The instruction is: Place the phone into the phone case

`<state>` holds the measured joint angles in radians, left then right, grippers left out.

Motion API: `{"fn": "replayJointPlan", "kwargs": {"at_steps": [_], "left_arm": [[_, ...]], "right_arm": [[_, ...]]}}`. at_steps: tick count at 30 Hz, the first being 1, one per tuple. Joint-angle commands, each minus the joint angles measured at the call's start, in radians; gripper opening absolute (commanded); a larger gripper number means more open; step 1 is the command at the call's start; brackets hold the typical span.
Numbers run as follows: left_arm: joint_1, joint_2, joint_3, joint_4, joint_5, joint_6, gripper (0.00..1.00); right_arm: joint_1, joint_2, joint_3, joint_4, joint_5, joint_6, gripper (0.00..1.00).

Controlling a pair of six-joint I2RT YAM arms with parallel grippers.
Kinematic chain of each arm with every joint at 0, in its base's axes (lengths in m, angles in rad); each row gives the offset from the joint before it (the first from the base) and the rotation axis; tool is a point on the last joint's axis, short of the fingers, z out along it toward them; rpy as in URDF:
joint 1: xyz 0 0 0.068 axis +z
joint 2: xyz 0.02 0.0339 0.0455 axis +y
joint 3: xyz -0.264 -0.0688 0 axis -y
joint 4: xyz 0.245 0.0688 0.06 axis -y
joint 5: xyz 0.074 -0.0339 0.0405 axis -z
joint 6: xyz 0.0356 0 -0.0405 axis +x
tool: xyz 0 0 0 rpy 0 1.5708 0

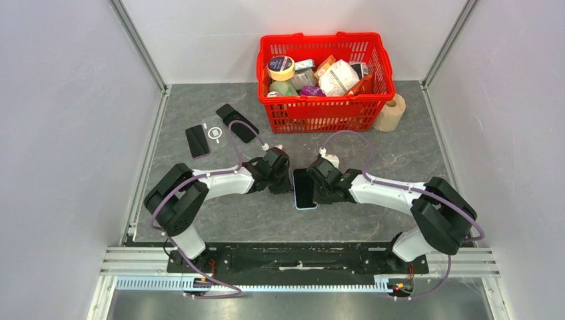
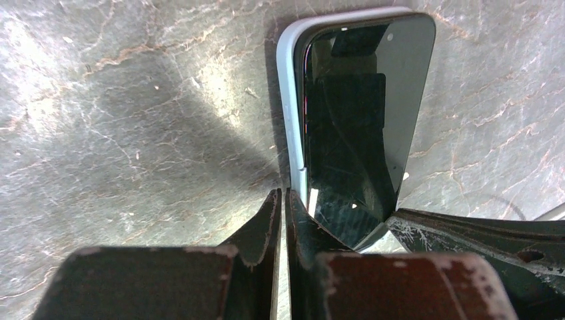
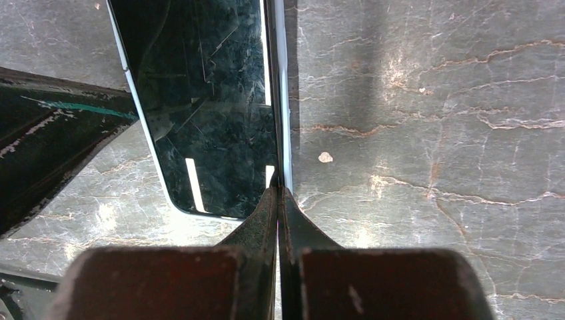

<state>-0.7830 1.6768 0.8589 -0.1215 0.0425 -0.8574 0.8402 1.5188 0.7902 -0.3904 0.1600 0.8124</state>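
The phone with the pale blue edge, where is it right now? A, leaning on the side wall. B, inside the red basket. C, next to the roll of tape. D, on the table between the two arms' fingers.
D: the top view shows the phone on the table between the left fingers and the right fingers, well short of the red basket.

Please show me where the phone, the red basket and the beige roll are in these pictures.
phone (image 1: 304,189), top view, on its dark screen.
red basket (image 1: 326,115), top view, on its front wall.
beige roll (image 1: 388,115), top view, on its side wall.
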Motion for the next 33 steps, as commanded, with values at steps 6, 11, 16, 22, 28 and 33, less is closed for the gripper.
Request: {"fn": "replayJointPlan", "kwargs": {"at_steps": [6, 11, 16, 22, 28, 33], "left_arm": [[-0.006, 0.010, 0.092, -0.046, -0.110, -0.009, 0.12], [-0.001, 0.004, 0.098, -0.066, -0.143, -0.006, 0.12], [0.004, 0.006, 0.103, -0.078, -0.152, 0.001, 0.12], [0.007, 0.018, 0.111, -0.079, -0.147, 0.006, 0.12], [0.008, 0.022, 0.114, -0.082, -0.151, 0.011, 0.12], [0.008, 0.031, 0.124, -0.090, -0.155, 0.015, 0.12]], "right_arm": [[0.027, -0.059, 0.047, -0.075, 0.028, 0.004, 0.14], [0.022, -0.087, 0.072, -0.102, 0.054, -0.012, 0.29], [0.010, -0.055, 0.060, -0.078, 0.030, -0.020, 0.36], [0.010, -0.005, 0.033, -0.041, 0.022, -0.017, 0.39], [0.010, 0.029, -0.011, -0.024, 0.045, 0.008, 0.34], [0.010, 0.066, -0.055, 0.010, 0.035, 0.024, 0.28]]}}
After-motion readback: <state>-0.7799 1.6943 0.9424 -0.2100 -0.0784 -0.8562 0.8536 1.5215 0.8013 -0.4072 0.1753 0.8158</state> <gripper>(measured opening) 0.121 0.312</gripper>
